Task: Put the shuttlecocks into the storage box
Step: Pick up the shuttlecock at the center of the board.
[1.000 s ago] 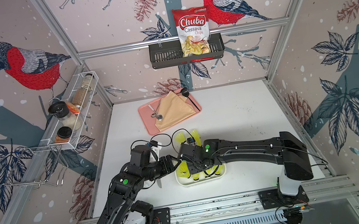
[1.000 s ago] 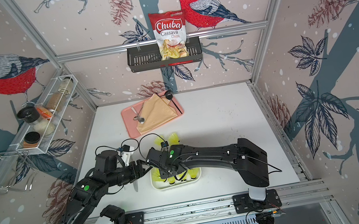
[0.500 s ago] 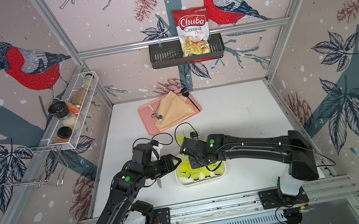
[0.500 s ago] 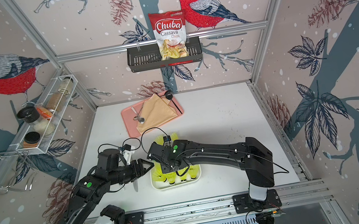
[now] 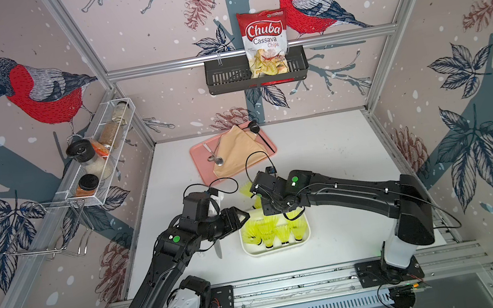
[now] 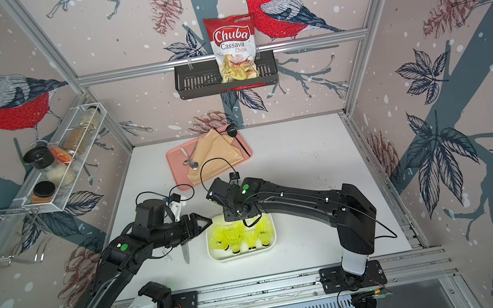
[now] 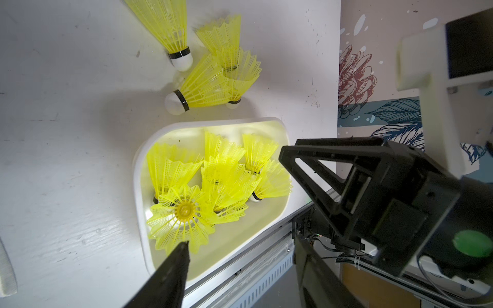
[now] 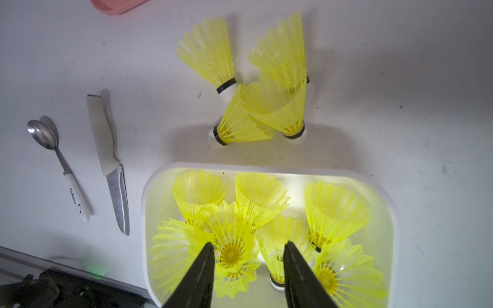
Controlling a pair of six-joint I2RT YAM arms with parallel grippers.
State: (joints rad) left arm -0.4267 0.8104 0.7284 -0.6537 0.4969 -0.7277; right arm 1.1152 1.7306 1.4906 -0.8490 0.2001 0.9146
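The white storage box [image 5: 276, 250] sits near the table's front edge with several neon yellow shuttlecocks [image 8: 333, 210] standing in it. Several more shuttlecocks [image 8: 208, 56] lie loose on the table just beyond its far rim [image 8: 266, 166]; a top view shows one of them [image 5: 247, 190]. My right gripper [image 8: 248, 246] hangs over the box, open, its fingertips [image 8: 208, 250] either side of a boxed shuttlecock without pinching it. At the box's left far corner my left gripper [image 5: 245, 217] is open and empty, one fingertip [image 7: 184, 246] above a shuttlecock [image 7: 184, 210] in the box.
A knife [image 8: 109, 160] and a spoon [image 8: 53, 154] lie on the table left of the box. A pink tray [image 5: 202, 158] with a tan cloth stands at the back. A black basket [image 5: 226, 79] with a chips bag and a wire spice rack [image 5: 98, 158] hang on the walls.
My left gripper has barely moved at the box's corner, and its jaws have narrowed a little. My right wrist has moved up and toward the back over the box.
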